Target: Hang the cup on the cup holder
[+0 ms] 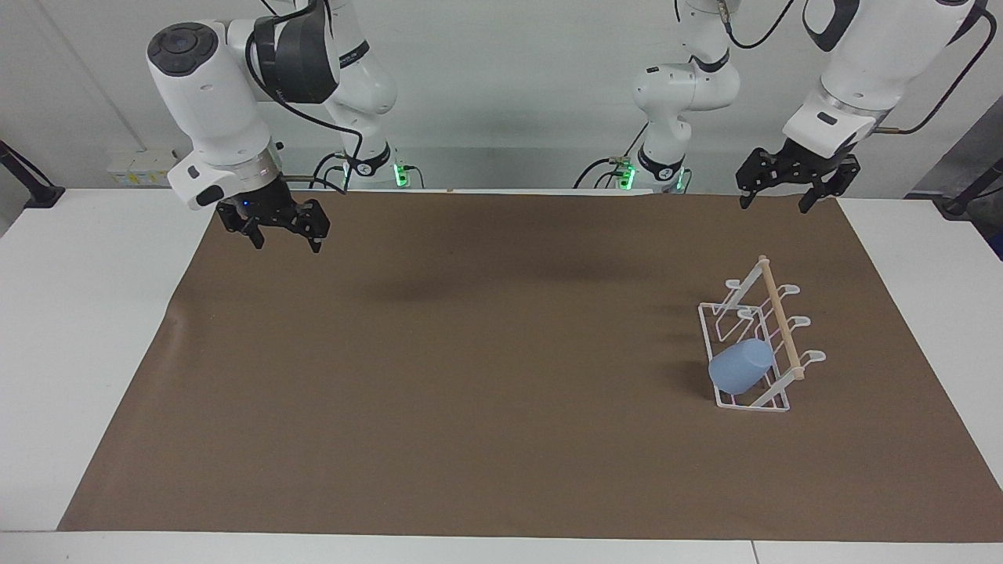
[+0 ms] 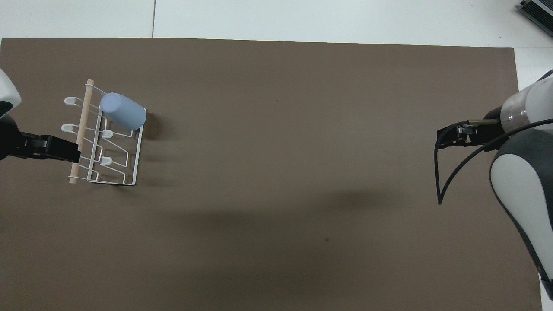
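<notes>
The light blue cup [image 1: 740,368] [image 2: 123,111] hangs tilted, mouth down, over a prong of the white wire cup holder [image 1: 707,337] [image 2: 138,155]. It is at the holder's end farthest from the robots, on the side facing the table's middle. The holder stands on the brown mat toward the left arm's end. My left gripper [image 1: 774,205] hangs open and empty, high over the mat's robot-side edge and well clear of the holder. My right gripper [image 1: 287,244] waits open and empty over the mat's corner at the right arm's end.
A brown mat [image 1: 470,376] covers most of the white table [image 1: 86,313]. The holder's wooden rod [image 2: 82,129] runs along its top, and its other prongs carry nothing. A black cable [image 2: 440,181] loops off the right arm.
</notes>
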### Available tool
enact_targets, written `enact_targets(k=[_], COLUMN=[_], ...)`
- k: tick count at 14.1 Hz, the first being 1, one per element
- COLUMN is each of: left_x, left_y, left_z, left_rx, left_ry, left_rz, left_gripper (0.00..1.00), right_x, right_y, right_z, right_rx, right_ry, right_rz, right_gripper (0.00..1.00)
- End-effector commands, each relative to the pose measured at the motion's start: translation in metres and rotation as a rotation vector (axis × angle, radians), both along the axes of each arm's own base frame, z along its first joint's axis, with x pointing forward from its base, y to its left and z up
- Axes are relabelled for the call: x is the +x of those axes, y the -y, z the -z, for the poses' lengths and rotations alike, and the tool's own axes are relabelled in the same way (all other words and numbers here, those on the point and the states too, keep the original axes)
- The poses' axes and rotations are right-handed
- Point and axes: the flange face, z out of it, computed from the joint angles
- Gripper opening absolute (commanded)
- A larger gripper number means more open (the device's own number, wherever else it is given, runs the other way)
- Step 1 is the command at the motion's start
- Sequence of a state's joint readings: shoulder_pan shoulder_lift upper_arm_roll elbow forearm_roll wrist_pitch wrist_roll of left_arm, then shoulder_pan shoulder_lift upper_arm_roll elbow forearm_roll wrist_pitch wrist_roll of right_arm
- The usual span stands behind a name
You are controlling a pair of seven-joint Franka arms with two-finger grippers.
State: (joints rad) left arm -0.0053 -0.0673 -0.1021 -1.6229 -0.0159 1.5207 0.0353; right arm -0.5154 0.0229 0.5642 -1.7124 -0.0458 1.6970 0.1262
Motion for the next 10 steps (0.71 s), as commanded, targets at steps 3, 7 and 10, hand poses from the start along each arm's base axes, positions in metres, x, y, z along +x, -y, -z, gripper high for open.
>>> enact_targets(k=[3,7,10], left_x=[-0.0034,-0.0031,-0.0034], left_y=[-0.0096,-0.0121,-0.012], left_z=[-0.0012,-0.0012,-0.0021], left_rx=[0.007,0.006,0.006], left_ry=[-0.001,-0.001,0.002], left_rz=[-0.029,-0.034,-0.035], left_gripper=[1.0,1.0,1.0], right_x=[-0.005,-0.0051,-0.0051], right_y=[0.0004,0.0004,0.0004], right_z=[-0.0029,-0.0022,-0.0022], right_rx=[0.015,0.015,0.015], right_ry=[0.013,0.012,0.012], right_rz=[-0.018,-0.018,-0.018], right_gripper=[1.0,1.0,1.0])
